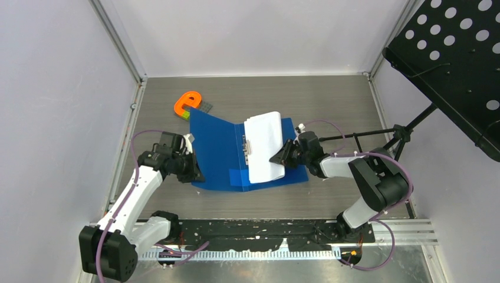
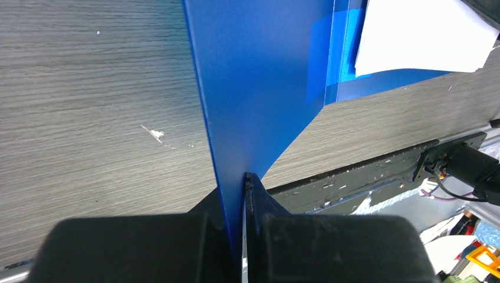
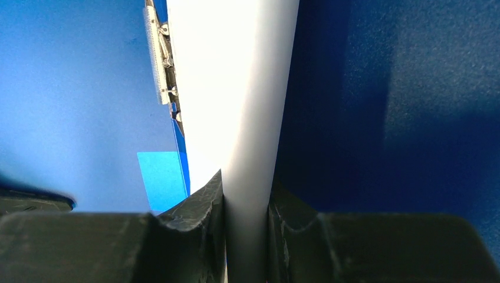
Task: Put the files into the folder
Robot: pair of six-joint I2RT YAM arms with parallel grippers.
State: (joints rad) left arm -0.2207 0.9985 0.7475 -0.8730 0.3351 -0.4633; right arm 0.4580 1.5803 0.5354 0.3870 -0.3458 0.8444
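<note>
Top external view: an open blue folder (image 1: 221,153) lies in the middle of the grey tabletop (image 1: 330,100), with a metal clip (image 1: 246,146) along its spine. The left arm (image 1: 132,197) stretches forward from the near left corner, and the left pincer (image 1: 193,168) meets the outer edge of the left cover. The right arm (image 1: 371,177) folds at the elbow and points leftward. The right pincer (image 1: 282,156) is at the right edge of the white sheets (image 1: 262,144), which lie curled over the folder's right half, beside the clip. An orange object (image 1: 188,103) sits just past the folder's far left corner. A black perforated stand (image 1: 454,59) leans in at the upper right.

Left wrist view: the left pincer is clenched on the cover's edge, and the cover rises tilted off the tabletop.

Right wrist view: the right pincer is clamped on the sheets' edge, above the dark inner cover. A light-blue rectangular patch (image 3: 160,177) shows on the opposite cover, near the clip's end.
</note>
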